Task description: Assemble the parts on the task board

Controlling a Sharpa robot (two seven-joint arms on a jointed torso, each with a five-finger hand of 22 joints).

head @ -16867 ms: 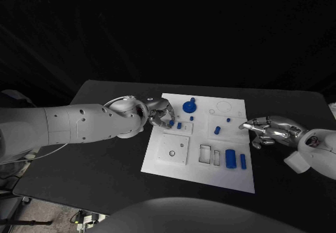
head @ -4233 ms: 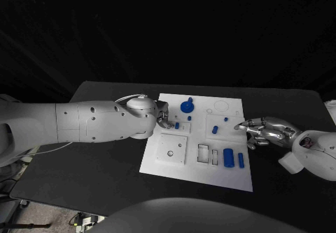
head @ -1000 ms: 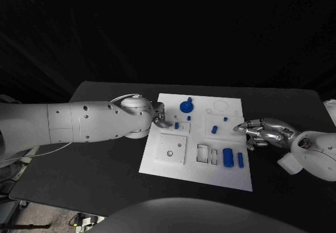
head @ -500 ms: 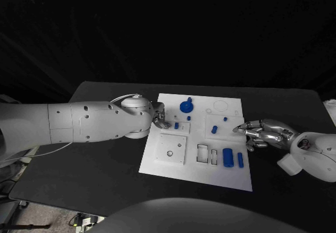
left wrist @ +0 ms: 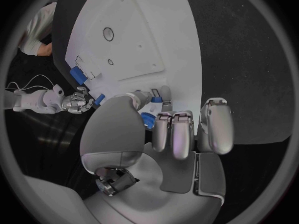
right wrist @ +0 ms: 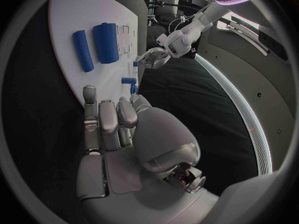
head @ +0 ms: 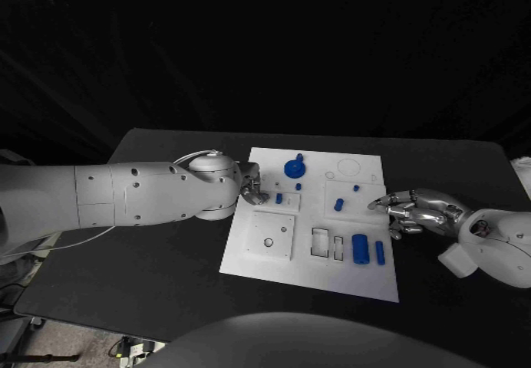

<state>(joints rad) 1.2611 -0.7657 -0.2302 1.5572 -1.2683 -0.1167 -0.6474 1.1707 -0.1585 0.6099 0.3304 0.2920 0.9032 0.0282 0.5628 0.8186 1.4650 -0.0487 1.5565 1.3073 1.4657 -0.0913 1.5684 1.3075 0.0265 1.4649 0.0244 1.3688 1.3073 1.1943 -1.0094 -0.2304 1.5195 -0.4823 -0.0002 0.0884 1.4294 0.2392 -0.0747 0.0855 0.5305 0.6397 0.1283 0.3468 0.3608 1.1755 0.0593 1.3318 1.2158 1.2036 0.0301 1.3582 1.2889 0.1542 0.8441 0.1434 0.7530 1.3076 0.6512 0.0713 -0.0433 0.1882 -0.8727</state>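
Now left robot hand (head: 252,186) pinching a small blue part (left wrist: 147,120) at the task board (head: 313,270); right robot hand (head: 415,212) open.

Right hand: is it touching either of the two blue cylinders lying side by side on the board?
Apart. In the right wrist view the right hand stops short of the two blue cylinders, with bare task board between them.

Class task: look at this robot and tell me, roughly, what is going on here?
A two-armed robot is assembling small blue parts on a white task board. Its left hand works at the board's left edge beside a small blue peg. Its right hand hovers at the right edge, holding nothing. Two blue cylinders lie loose nearby.
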